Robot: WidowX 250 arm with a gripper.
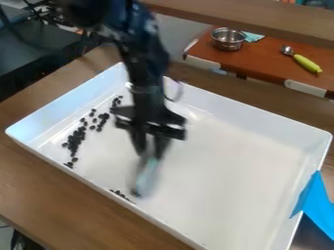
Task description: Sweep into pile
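Observation:
My gripper [151,152] hangs down over the left half of the white tray [241,166], shut on a pale teal tool [147,177]. The tool is blurred, and its lower end is low over the tray floor near the front wall. Dark bean-like pieces [75,140] lie in an uneven band along the tray's left side, stretching up to the back left behind the arm. A few more dark pieces [118,194] lie by the front wall, just left of the tool's lower end.
Low tray walls surround the work area. Blue tape [314,202] hangs at the right rim. Behind, a red-brown surface [261,61] holds a metal bowl [228,39] and a utensil with a yellow-green handle [306,63]. A wooden ledge crosses the top.

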